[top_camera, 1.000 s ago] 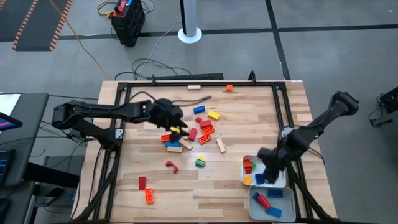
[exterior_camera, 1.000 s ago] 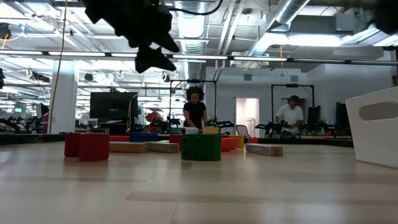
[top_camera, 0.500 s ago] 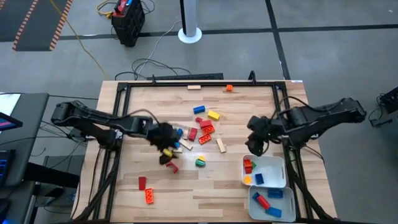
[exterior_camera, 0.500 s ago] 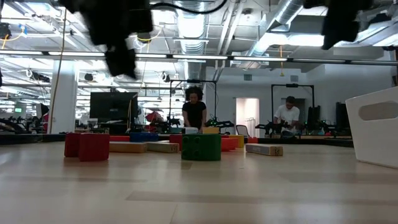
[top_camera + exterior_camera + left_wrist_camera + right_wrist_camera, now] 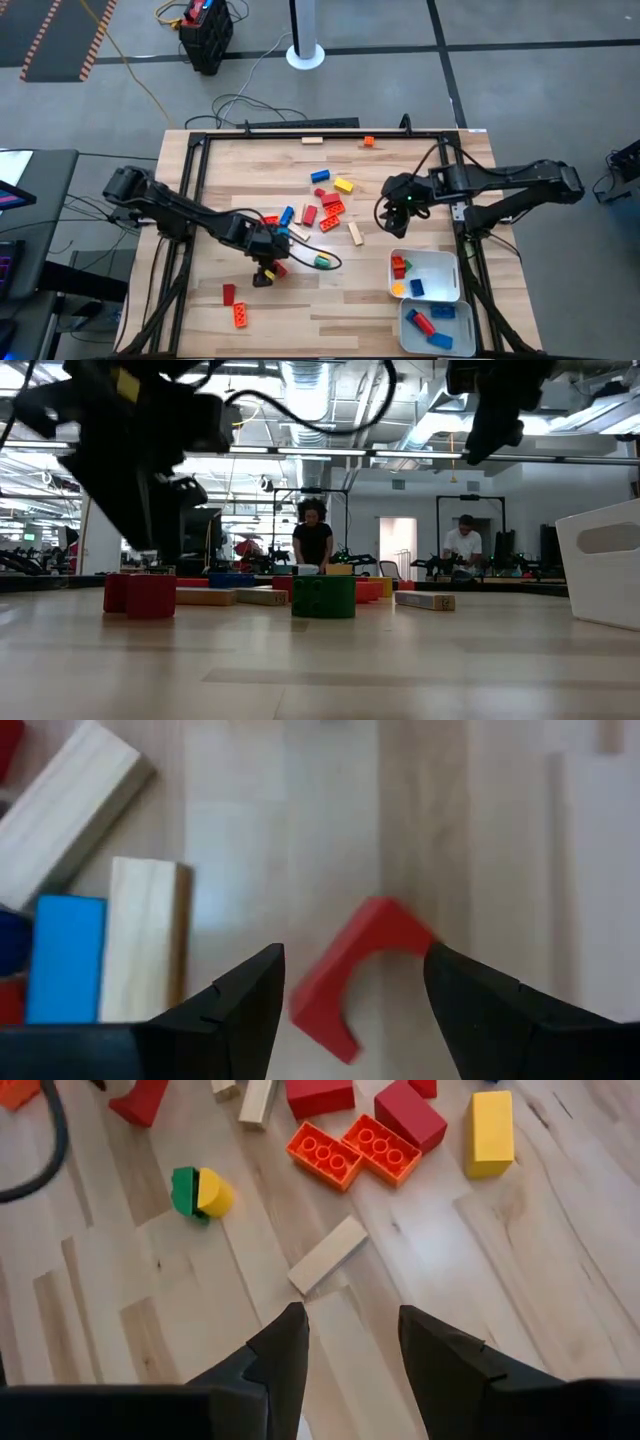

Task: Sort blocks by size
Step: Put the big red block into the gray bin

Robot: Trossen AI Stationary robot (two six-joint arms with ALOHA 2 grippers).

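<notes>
I am lowering my left gripper point(image 5: 350, 985), jaws parted and empty, astride the red arch block point(image 5: 358, 975), lying diagonally between them.

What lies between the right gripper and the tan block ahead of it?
Only bare tabletop: the right wrist view shows the right gripper, jaws open, just short of the tan block, with nothing between.

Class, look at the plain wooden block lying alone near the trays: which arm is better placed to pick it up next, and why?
The right. Its open end effector hangs near the wooden block, fingers short of it, while the left end effector is busy over a red arch block.
</notes>
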